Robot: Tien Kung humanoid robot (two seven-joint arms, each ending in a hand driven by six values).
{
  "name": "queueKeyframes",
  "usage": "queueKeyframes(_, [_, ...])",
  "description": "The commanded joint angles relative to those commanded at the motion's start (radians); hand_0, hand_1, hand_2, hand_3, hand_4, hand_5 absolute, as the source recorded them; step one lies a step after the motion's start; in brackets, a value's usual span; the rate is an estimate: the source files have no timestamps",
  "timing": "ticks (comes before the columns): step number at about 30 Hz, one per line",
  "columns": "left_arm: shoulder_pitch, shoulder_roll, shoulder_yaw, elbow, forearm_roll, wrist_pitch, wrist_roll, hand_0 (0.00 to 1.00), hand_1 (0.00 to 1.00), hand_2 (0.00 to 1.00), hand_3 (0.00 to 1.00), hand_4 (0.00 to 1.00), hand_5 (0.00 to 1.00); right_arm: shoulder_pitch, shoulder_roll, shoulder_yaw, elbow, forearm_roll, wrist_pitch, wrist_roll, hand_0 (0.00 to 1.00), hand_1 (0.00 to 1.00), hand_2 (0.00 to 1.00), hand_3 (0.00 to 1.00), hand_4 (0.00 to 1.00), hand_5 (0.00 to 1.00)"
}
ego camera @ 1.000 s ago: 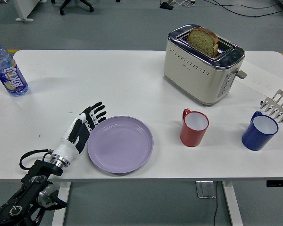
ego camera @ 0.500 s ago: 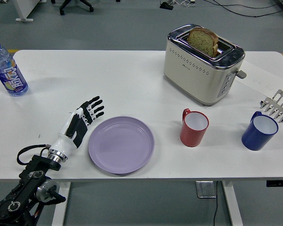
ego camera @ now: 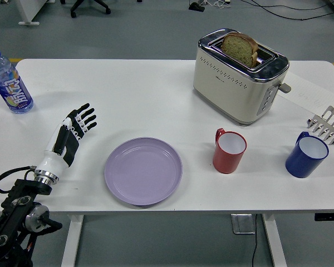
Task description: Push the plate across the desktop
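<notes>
Now sits well apart from the left hand [ego camera: 72,133]: purple plate [ego camera: 143,170], flat on the white table [ego camera: 128,94] near its front edge, just left of the red mug [ego camera: 229,151]. Fingers [ego camera: 84,117] spread and straight, clamped on nothing, palm down above the table left of the plate. Risk from here, as a judgement: with another push to the right, little room before the red mug, so a knock or a tipped mug; with a push angled toward the front edge, a plate sliding off the table. Farther right of the plate, blue mug [ego camera: 306,156] and toaster [ego camera: 239,75] with bread, out of the likely path. Compared with a second ago: hand then touching the plate's left rim, now drawn back leftward and away; plate shifted only slightly rightward. Right hand not in view.
</notes>
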Motion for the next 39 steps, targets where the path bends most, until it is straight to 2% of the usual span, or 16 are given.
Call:
queueKeyframes(4, [0.012,0.032,-0.07,-0.008,0.003,-0.008,0.013,0.844,0.872,0.876,0.838,0.499,0.998,-0.001,0.001,0.003,0.0,0.001,-0.001,0.0,0.617,0.556,0.657,0.641,0.168,0.389])
queueKeyframes(6, [0.014,0.037,-0.081,-0.01,0.003,-0.009,0.015,0.836,0.85,0.859,0.82,0.503,0.998,-0.001,0.001,0.003,0.0,0.001,-0.001,0.0,0.617,0.556,0.657,0.641,0.168,0.387])
queueKeyframes(14, [0.044,0.107,-0.222,-0.014,0.004,-0.013,0.014,0.83,0.845,0.852,0.811,0.503,0.998,-0.005,0.001,0.009,0.0,0.001,-0.002,0.0,0.617,0.556,0.657,0.642,0.169,0.386])
queueKeyframes(18, [0.054,0.124,-0.267,-0.012,0.006,-0.013,0.013,0.828,0.836,0.841,0.807,0.505,0.998,-0.006,0.003,0.011,0.0,0.002,-0.002,-0.001,0.615,0.556,0.657,0.642,0.169,0.386])
queueKeyframes(28, [0.071,0.124,-0.337,-0.019,-0.013,0.0,0.025,0.824,0.83,0.837,0.798,0.506,0.998,-0.011,0.006,0.019,0.0,-0.003,-0.003,-0.004,0.616,0.556,0.657,0.642,0.169,0.387])
queueKeyframes(33, [0.077,0.123,-0.335,-0.018,-0.013,0.002,0.029,0.822,0.83,0.837,0.795,0.506,0.998,-0.012,0.005,0.018,0.0,-0.005,-0.003,-0.003,0.616,0.556,0.657,0.642,0.168,0.388])
queueKeyframes(39, [0.078,0.108,-0.324,-0.014,-0.015,0.0,0.037,0.822,0.831,0.839,0.794,0.509,0.998,-0.012,0.003,0.014,0.0,-0.005,-0.003,-0.001,0.617,0.556,0.657,0.642,0.168,0.389])
